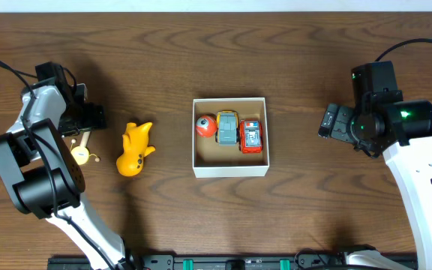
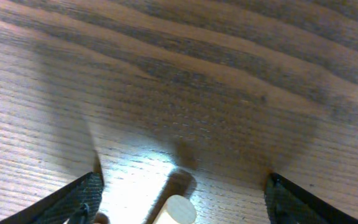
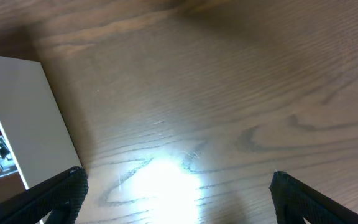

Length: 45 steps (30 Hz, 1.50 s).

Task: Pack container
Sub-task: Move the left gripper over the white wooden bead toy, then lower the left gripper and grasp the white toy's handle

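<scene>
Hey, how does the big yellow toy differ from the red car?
The yellow toy lies on the bare table, left of the container; the red car sits inside it, beside a grey car. The yellow toy looks larger and rounded; the red car is boxy. Both are small toys.

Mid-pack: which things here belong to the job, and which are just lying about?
Job: container; red round toy, grey car, red car inside it; yellow animal toy, small yellow toy outside.
Lying about: black rail along the near edge.
</scene>
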Motion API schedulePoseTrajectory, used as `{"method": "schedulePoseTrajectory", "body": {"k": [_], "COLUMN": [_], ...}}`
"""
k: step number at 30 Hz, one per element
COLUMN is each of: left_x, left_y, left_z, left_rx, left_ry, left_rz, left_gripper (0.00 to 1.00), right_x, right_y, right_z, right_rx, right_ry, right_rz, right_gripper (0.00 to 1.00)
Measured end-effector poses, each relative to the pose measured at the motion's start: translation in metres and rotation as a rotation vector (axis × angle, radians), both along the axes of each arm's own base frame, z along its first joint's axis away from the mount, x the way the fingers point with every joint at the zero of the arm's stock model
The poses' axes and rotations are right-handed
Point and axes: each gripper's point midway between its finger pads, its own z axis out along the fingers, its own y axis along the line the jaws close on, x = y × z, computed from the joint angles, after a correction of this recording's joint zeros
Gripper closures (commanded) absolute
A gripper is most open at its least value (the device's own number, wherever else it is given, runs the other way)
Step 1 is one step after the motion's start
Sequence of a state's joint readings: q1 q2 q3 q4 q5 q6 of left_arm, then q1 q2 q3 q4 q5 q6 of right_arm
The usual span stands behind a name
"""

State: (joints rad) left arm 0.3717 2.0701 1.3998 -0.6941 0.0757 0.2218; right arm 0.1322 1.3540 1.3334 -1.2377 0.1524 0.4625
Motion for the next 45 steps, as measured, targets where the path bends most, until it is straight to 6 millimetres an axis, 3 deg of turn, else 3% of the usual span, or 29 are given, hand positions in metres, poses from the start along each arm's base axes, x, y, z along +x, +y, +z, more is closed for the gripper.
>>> {"method": "schedulePoseTrajectory", "body": {"k": [14,25,45], "left_x": [-0.0005,-0.0004,-0.0001], "left_y": [-0.0008,-0.0010,-0.0008], "left_z": [0.0000,0.0000,-0.0001], "left_rx": [-0.003,-0.003,-0.003], "left_ry": [0.000,-0.001,-0.002], "left_rz": [0.000,0.000,-0.001], "left_gripper": [0.56,0.66,0.76], "right_x": [-0.0018,-0.0042,-0.0044], "right_y": [-0.0002,-0.0006,-0.0006], "right_z": [-0.0006,-0.0013,-0.0014], "right_rx": [-0.001,-0.002,-0.003], "right_ry": [0.008,0.018,0.019], "right_rz": [0.000,0.000,0.000], "right_gripper": [0.03,0.03,0.03]}}
